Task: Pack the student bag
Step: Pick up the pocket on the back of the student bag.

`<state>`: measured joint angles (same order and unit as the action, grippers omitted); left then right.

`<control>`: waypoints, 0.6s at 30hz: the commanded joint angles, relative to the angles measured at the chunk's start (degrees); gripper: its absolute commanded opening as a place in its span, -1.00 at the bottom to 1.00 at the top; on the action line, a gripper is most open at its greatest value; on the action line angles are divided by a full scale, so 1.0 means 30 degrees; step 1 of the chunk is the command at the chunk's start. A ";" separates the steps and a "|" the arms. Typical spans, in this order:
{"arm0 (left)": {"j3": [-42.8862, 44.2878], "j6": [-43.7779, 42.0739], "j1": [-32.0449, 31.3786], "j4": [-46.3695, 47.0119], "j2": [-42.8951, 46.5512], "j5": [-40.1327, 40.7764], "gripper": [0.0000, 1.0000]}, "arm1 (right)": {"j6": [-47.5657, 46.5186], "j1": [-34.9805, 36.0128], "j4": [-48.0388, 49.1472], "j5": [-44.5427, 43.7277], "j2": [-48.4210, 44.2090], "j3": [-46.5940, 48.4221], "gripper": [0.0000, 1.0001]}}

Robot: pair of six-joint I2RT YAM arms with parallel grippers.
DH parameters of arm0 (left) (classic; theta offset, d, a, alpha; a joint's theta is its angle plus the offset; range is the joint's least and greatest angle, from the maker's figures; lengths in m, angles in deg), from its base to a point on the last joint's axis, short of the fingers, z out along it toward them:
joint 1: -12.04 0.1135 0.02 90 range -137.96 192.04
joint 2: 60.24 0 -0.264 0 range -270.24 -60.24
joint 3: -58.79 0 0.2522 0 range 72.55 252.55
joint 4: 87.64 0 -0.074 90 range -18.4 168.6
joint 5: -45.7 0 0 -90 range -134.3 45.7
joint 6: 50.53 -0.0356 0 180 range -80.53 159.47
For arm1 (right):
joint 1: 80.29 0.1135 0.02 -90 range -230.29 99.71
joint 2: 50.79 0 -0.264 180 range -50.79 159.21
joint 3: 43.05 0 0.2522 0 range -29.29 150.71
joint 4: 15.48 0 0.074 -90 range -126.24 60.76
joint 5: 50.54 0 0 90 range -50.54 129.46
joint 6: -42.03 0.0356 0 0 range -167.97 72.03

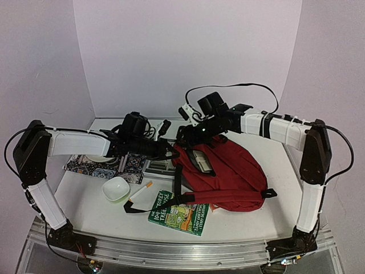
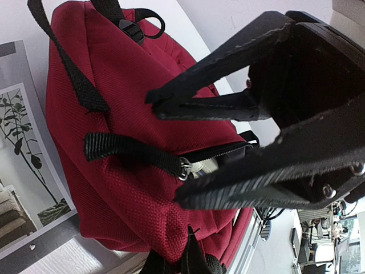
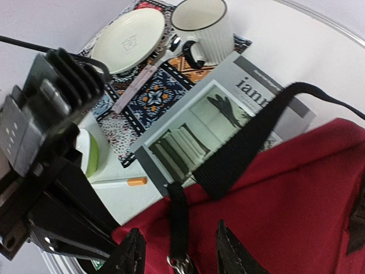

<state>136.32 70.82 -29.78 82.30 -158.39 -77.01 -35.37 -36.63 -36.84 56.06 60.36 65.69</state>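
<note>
The dark red student bag (image 1: 234, 171) lies flat at centre right, its zipper partly open with a pale item showing inside. My left gripper (image 1: 169, 150) is at the bag's top left corner; in the left wrist view it (image 2: 174, 254) is shut on a pinched fold of the bag's red fabric (image 2: 131, 85). My right gripper (image 1: 183, 136) is at the bag's top, open. In the right wrist view it (image 3: 179, 248) straddles the black zipper pull strap (image 3: 178, 211) on the bag (image 3: 285, 217), not closed on it.
A grey magazine (image 3: 228, 114) lies partly under the bag. A patterned mat (image 3: 142, 97) carries a saucer (image 3: 128, 31) and a mug (image 3: 202, 23). A white bowl (image 1: 116, 188), an orange-capped pen (image 1: 141, 191) and a green book (image 1: 179, 212) lie in front.
</note>
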 commanded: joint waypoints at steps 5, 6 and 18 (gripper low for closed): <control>0.1392 -0.0696 -0.0227 0.1677 0.0944 -0.0787 -1.00 | 0.0079 -0.0304 -0.0227 0.2529 0.1408 0.1366 -0.21; 0.1371 -0.0731 -0.0218 0.1670 0.0977 -0.0720 -1.00 | 0.0134 -0.0314 -0.0223 0.2653 0.1475 0.1350 -0.22; 0.0511 -0.1013 -0.0209 0.1677 0.1634 0.0264 -1.00 | 0.0314 -0.0407 -0.0222 0.3186 0.0974 0.0845 -0.92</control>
<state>136.29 69.45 -30.07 81.86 -158.39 -76.03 -34.29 -37.57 -36.22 65.27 64.43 67.94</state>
